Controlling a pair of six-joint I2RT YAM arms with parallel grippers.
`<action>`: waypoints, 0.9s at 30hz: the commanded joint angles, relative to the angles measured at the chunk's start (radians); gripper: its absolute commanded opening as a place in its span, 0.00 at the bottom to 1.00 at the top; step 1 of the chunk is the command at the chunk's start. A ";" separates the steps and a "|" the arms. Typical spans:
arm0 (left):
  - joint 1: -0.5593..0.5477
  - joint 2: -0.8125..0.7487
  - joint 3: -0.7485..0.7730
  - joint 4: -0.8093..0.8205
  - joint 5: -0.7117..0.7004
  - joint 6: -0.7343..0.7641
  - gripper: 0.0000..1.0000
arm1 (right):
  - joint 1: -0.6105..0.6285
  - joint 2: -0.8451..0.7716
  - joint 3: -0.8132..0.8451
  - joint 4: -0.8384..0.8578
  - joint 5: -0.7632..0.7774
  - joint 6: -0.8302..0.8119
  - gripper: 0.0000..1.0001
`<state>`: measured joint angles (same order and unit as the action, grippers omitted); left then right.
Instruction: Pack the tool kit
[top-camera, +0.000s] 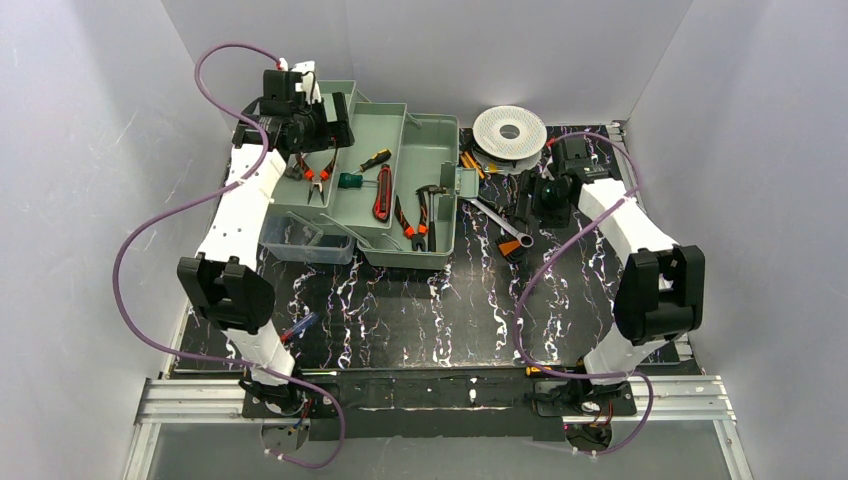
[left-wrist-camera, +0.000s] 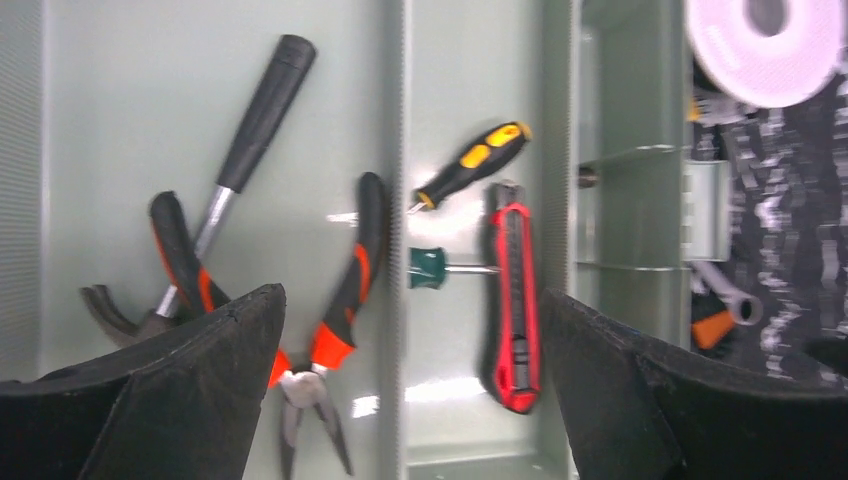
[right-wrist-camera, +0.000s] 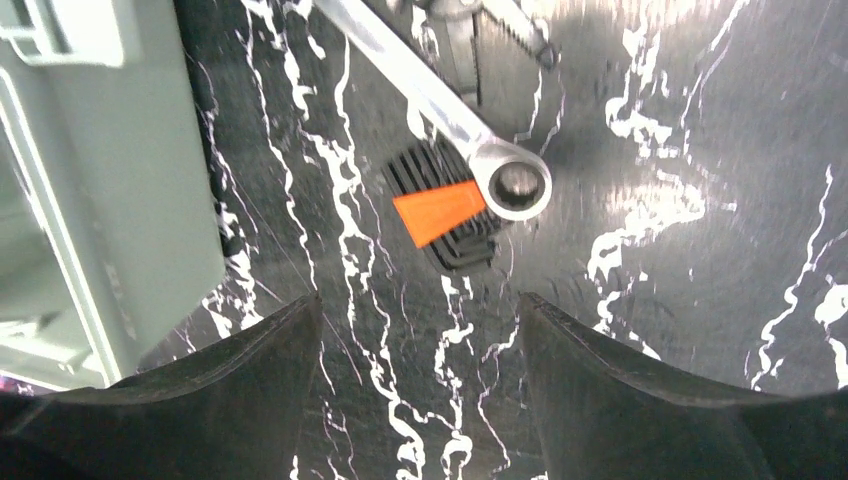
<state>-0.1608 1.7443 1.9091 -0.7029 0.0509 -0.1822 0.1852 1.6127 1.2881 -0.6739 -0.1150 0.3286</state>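
Marbled table (top-camera: 400, 310), open green toolbox (top-camera: 443, 170), left end effector (left-wrist-camera: 410, 300), right end effector (right-wrist-camera: 418, 305) both spread empty

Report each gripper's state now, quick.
Left gripper: open, empty, above the toolbox trays.
Right gripper: open, empty, above the table near the wrench.

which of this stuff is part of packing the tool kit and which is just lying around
For the job: toolbox, pliers, hammer, red knife, screwdrivers, and probably the wrench, not yet packed.
Lying about: white spool.
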 joint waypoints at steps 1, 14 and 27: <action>-0.004 -0.094 0.061 -0.074 0.157 -0.165 0.98 | -0.003 0.069 0.129 -0.005 0.009 -0.015 0.79; -0.011 -0.317 -0.033 -0.239 0.350 -0.074 0.98 | -0.003 0.430 0.526 -0.090 0.188 0.001 0.78; -0.012 -0.470 -0.154 -0.318 0.221 0.010 0.98 | 0.004 0.743 0.835 -0.122 0.235 0.056 0.72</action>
<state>-0.1696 1.2926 1.7481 -0.9665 0.3180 -0.2245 0.1844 2.3001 2.0346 -0.7620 0.0715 0.3546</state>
